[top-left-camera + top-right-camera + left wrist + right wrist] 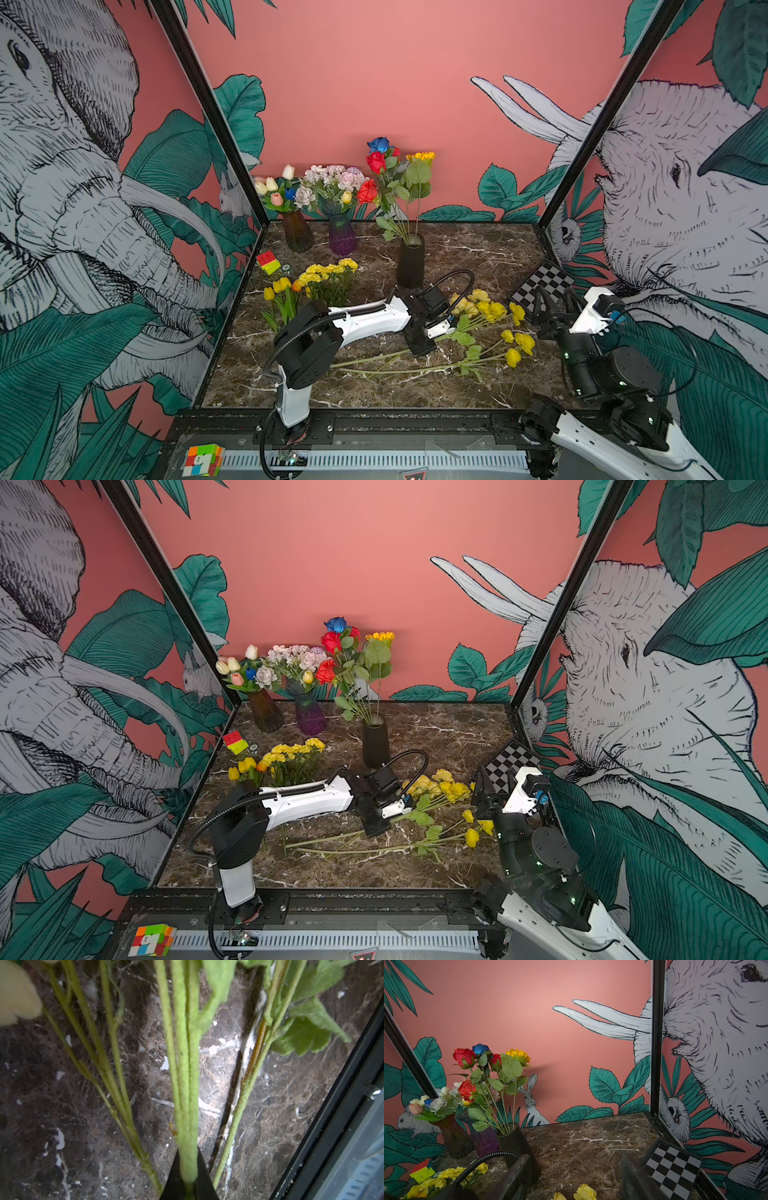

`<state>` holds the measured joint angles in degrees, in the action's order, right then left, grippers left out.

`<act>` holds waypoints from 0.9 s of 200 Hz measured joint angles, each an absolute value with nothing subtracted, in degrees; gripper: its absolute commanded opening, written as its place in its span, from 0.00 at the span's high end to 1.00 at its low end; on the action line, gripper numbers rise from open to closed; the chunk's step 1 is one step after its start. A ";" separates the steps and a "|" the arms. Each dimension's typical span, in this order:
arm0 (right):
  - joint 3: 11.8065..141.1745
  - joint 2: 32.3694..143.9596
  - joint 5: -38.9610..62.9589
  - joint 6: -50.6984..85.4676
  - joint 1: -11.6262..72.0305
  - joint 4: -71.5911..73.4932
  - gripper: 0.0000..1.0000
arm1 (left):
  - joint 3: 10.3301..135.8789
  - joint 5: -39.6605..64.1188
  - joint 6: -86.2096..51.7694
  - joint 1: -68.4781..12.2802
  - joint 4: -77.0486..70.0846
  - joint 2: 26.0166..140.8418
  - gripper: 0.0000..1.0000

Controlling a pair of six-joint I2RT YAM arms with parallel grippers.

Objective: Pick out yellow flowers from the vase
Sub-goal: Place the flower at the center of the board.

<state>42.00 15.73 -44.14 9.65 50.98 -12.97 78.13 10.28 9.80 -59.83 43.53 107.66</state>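
A yellow-flower stem point(186, 1084) is clamped in the left gripper point(188, 1180) (right gripper point(575, 1176) spread wide, empty). It should be laid flat beneath the jaws before release.

The stem point(187, 1095) held by the left gripper point(188, 1183) is blurred, its upper end cut off. The small object point(286, 268) left of the black vase point(410, 262) is unidentifiable, possibly a ring.

Soft even light, faint shadows; top views warp at edges; the left wrist view's nearest stem point(187, 1105) blurs.
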 measured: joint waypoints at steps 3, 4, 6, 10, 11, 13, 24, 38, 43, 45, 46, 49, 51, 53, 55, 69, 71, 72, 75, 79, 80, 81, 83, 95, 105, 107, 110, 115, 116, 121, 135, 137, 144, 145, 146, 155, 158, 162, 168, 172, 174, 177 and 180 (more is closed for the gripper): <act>41.98 15.77 -44.14 9.74 50.98 -12.97 0.33 | 78.26 10.39 9.63 -59.83 43.55 107.85 0.94; 41.95 15.77 -44.14 9.76 50.98 -12.95 0.33 | 78.28 10.41 9.61 -59.83 43.55 107.90 0.93; 41.93 15.77 -44.12 9.76 50.98 -12.97 0.33 | 78.32 10.50 9.54 -59.83 43.53 107.98 0.92; 41.91 15.79 -44.14 9.82 50.98 -12.99 0.33 | 78.39 10.61 9.37 -59.83 43.51 108.14 0.90; 41.91 15.79 -44.14 9.85 50.98 -12.99 0.33 | 78.39 10.61 9.34 -59.83 43.51 108.14 0.90; 41.91 15.79 -44.14 9.85 50.98 -12.99 0.33 | 78.39 10.68 9.23 -59.83 43.51 108.18 0.89; 41.91 15.79 -44.14 9.89 50.98 -12.93 0.32 | 78.39 10.90 8.82 -59.83 43.51 108.20 0.87; 41.91 15.81 -44.14 9.93 50.98 -12.91 0.33 | 78.41 10.87 8.45 -59.86 43.42 108.20 0.84; 41.91 15.84 -44.14 9.93 50.96 -12.88 0.33 | 78.41 10.70 8.36 -59.86 43.42 108.20 0.83; 41.91 15.84 -44.12 9.96 50.98 -12.88 0.33 | 78.41 10.66 8.32 -59.86 43.42 108.20 0.82; 41.91 15.86 -44.12 9.96 50.96 -12.86 0.33 | 78.41 10.66 8.32 -59.86 43.42 108.20 0.82; 41.91 15.88 -44.12 9.98 50.96 -12.86 0.32 | 78.41 10.46 8.23 -59.86 43.42 108.20 0.81; 41.91 15.90 -44.12 10.00 50.96 -12.84 0.32 | 78.41 10.41 8.16 -59.88 43.42 108.20 0.81; 41.91 15.92 -44.12 10.02 50.98 -12.84 0.32 | 78.41 10.37 8.05 -59.88 43.40 108.20 0.80; 41.91 15.97 -44.12 10.04 50.98 -12.82 0.32 | 78.41 10.26 8.08 -59.88 43.38 108.20 0.80; 41.91 16.32 -44.03 10.09 50.98 -12.75 0.32 | 78.39 9.87 7.77 -59.86 43.31 108.05 0.76; 41.91 16.36 -44.01 10.11 50.98 -12.75 0.32 | 78.39 9.85 7.73 -59.86 43.29 108.01 0.76; 41.91 16.40 -44.01 10.09 50.98 -12.73 0.32 | 78.39 9.82 7.68 -59.86 43.27 107.98 0.76; 41.91 16.49 -43.97 10.13 50.96 -12.73 0.32 | 78.35 9.78 7.64 -59.86 43.18 107.90 0.75; 41.91 16.60 -43.94 10.13 50.98 -12.75 0.32 | 78.22 9.72 7.49 -59.88 42.94 107.72 0.75; 41.91 16.64 -43.94 10.15 50.98 -12.73 0.32 | 78.15 9.67 7.44 -59.88 42.87 107.63 0.75; 41.91 16.69 -43.92 10.20 50.98 -12.75 0.32 | 78.13 9.65 7.46 -59.88 42.83 107.59 0.75; 41.91 16.73 -43.94 10.22 50.98 -12.75 0.32 | 78.02 9.58 7.44 -59.88 42.65 107.46 0.75; 41.91 17.15 -43.92 10.35 50.98 -12.75 0.32 | 77.10 9.26 7.09 -59.88 41.74 106.17 0.74; 41.91 17.58 -43.92 10.52 50.98 -12.75 0.32 | 76.14 8.95 6.96 -59.86 40.95 104.84 0.73; 41.91 17.69 -43.90 10.52 50.96 -12.73 0.32 | 75.94 8.93 6.94 -59.86 40.82 104.53 0.73; 41.91 17.85 -43.88 10.55 50.96 -12.75 0.32 | 75.57 8.84 6.87 -59.86 40.49 103.88 0.72; 41.91 18.15 -43.86 10.57 50.96 -12.75 0.32 | 75.00 8.73 6.83 -59.86 40.03 102.94 0.71; 41.91 18.26 -43.86 10.59 50.96 -12.75 0.32 | 74.91 8.71 6.83 -59.86 39.97 102.83 0.71; 41.91 18.63 -43.81 10.70 50.96 -12.73 0.32 | 74.15 8.49 6.61 -59.86 39.29 101.71 0.70; 41.95 19.94 -43.57 10.74 50.98 -12.73 0.32 | 71.53 7.97 5.96 -59.35 36.97 98.08 0.69; 41.98 20.08 -43.53 10.74 50.98 -12.75 0.33 | 71.05 7.88 5.87 -59.29 36.53 97.51 0.69; 42.04 20.95 -43.29 10.74 50.96 -12.80 0.34 | 69.41 7.60 5.41 -58.98 35.20 95.24 0.68; 42.06 21.10 -43.22 10.74 50.96 -12.80 0.34 | 69.06 7.53 5.30 -58.94 34.87 94.80 0.68; 42.06 21.21 -43.18 10.74 50.96 -12.78 0.34 | 68.88 7.42 5.23 -58.92 34.72 94.56 0.68; 42.30 22.63 -42.50 10.57 50.98 -12.75 0.35 | 66.32 6.35 4.25 -58.06 32.56 91.09 0.67; 42.48 23.20 -42.26 10.50 50.98 -12.80 0.35 | 65.25 5.96 3.79 -57.65 31.51 89.73 0.66; 42.68 23.88 -41.98 10.35 50.96 -12.78 0.35 | 63.81 5.37 3.27 -56.93 30.20 87.83 0.66; 43.11 25.15 -41.39 10.09 50.96 -12.69 0.35 | 61.82 4.71 2.33 -55.86 28.60 85.34 0.64; 43.46 25.93 -41.12 9.89 50.96 -12.69 0.35 | 60.31 4.34 1.63 -54.92 27.22 83.55 0.63; 43.57 26.33 -40.97 9.76 50.96 -12.62 0.35 | 59.55 3.95 1.28 -54.39 26.63 82.59 0.63; 43.86 27.00 -40.80 9.56 50.96 -12.60 0.35 | 58.35 3.66 0.73 -53.45 25.61 81.03 0.62; 44.18 27.86 -40.49 9.32 50.96 -12.47 0.35 | 57.34 3.20 0.25 -52.77 24.84 79.90 0.61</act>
